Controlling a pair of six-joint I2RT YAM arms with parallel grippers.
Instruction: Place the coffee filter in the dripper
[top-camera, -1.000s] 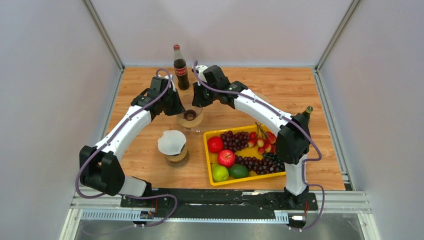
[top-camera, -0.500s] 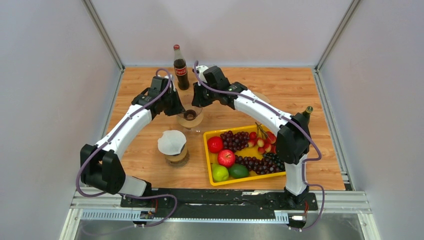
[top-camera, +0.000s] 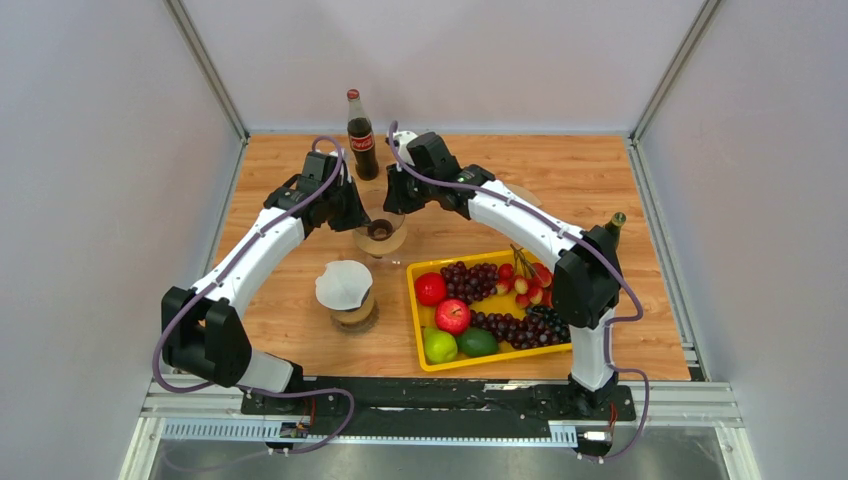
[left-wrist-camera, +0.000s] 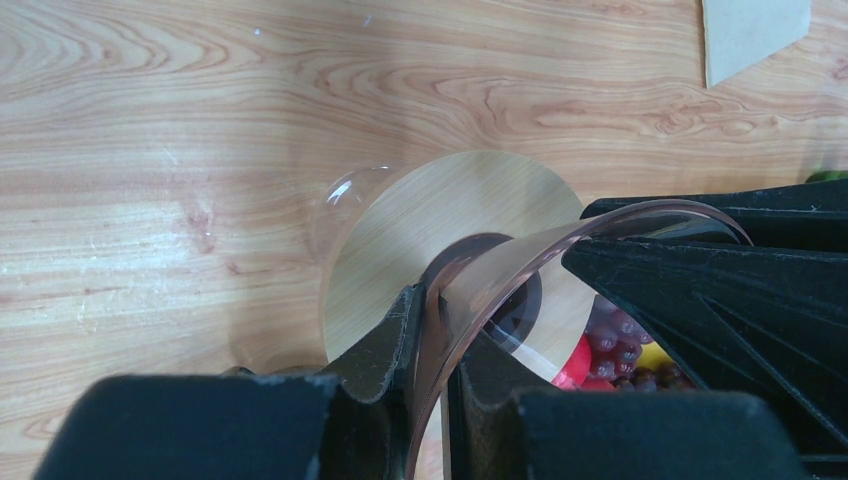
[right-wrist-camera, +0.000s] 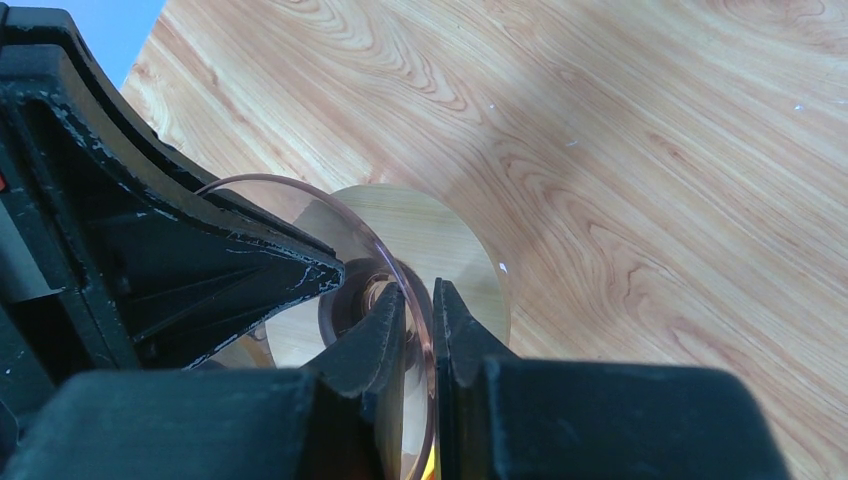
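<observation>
The dripper (top-camera: 380, 232), a clear glass cone on a round wooden collar, stands at the table's middle. My left gripper (top-camera: 352, 212) is shut on its left rim, and the left wrist view (left-wrist-camera: 435, 300) shows the glass wall (left-wrist-camera: 520, 262) pinched between the pads. My right gripper (top-camera: 393, 200) is shut on the far right rim, and the right wrist view (right-wrist-camera: 418, 295) shows the thin glass edge (right-wrist-camera: 300, 195) between the fingers. A white paper coffee filter (top-camera: 343, 283) rests on a glass vessel, in front of the dripper and apart from both grippers.
A cola bottle (top-camera: 361, 138) stands just behind the dripper. A yellow tray (top-camera: 560, 347) of grapes, apples and limes lies to the right front. A dark bottle (top-camera: 613, 226) stands behind the right arm's elbow. A flat beige piece (left-wrist-camera: 752, 35) lies on the wood.
</observation>
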